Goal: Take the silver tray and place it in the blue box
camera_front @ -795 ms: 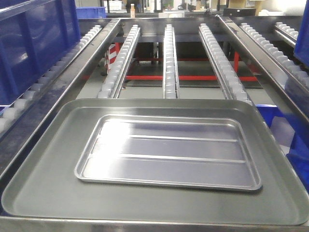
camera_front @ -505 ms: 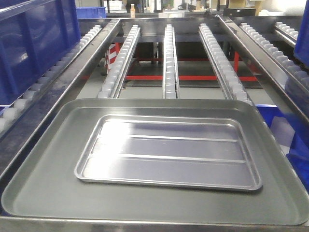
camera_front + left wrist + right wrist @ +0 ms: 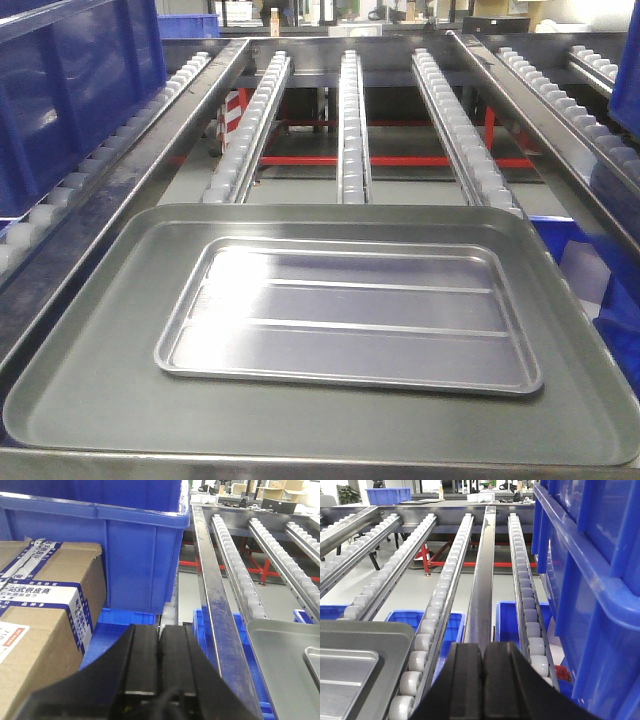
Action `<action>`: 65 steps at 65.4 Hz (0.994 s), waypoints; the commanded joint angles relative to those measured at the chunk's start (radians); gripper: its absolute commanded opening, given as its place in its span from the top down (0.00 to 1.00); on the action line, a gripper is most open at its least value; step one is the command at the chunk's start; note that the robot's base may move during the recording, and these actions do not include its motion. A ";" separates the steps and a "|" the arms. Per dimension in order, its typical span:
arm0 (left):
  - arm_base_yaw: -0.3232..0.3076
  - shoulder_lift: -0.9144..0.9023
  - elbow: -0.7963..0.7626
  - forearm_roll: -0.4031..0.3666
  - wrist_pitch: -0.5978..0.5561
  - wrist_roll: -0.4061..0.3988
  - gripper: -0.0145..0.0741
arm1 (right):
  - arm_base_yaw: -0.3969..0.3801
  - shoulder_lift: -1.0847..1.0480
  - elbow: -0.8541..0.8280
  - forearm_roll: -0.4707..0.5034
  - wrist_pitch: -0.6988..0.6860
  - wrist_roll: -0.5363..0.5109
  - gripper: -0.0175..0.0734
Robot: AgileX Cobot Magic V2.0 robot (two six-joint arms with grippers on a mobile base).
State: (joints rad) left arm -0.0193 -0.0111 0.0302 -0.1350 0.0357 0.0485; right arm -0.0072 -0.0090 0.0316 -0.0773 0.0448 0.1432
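The shiny silver tray (image 3: 350,315) with two raised ridges lies flat inside a larger dull grey tray (image 3: 95,385) at the near end of the roller conveyor. A corner of the silver tray (image 3: 315,661) shows at the right edge of the left wrist view, and its other end (image 3: 340,680) at the lower left of the right wrist view. A large blue box (image 3: 70,90) stands on the left lane; its ribbed side (image 3: 135,555) shows at the upper left and centre of the left wrist view. My left gripper (image 3: 160,630) and right gripper (image 3: 483,650) are both shut and hold nothing, each off to one side of the trays.
Roller rails (image 3: 350,120) run away from the trays, with gaps between them. Cardboard cartons (image 3: 45,605) sit left of the left gripper. More blue crates (image 3: 590,580) are stacked close on the right. Small blue bins (image 3: 437,625) lie under the rails.
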 commanded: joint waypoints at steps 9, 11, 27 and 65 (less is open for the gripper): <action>-0.003 -0.020 -0.009 -0.010 -0.177 0.001 0.95 | -0.004 -0.022 -0.003 -0.002 -0.151 -0.006 0.75; -0.003 -0.020 -0.020 -0.010 -0.200 0.001 0.95 | -0.004 -0.022 -0.014 -0.001 -0.164 -0.006 0.75; -0.003 0.037 -0.336 0.135 0.015 0.001 0.95 | -0.004 0.003 -0.296 -0.001 -0.125 -0.006 0.75; -0.220 0.618 -0.792 -0.050 0.451 0.014 0.56 | 0.076 0.476 -0.676 0.141 0.302 -0.006 0.29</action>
State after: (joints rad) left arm -0.1698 0.5556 -0.7216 -0.1416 0.5541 0.0502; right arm 0.0295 0.4121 -0.5983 0.0261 0.3696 0.1432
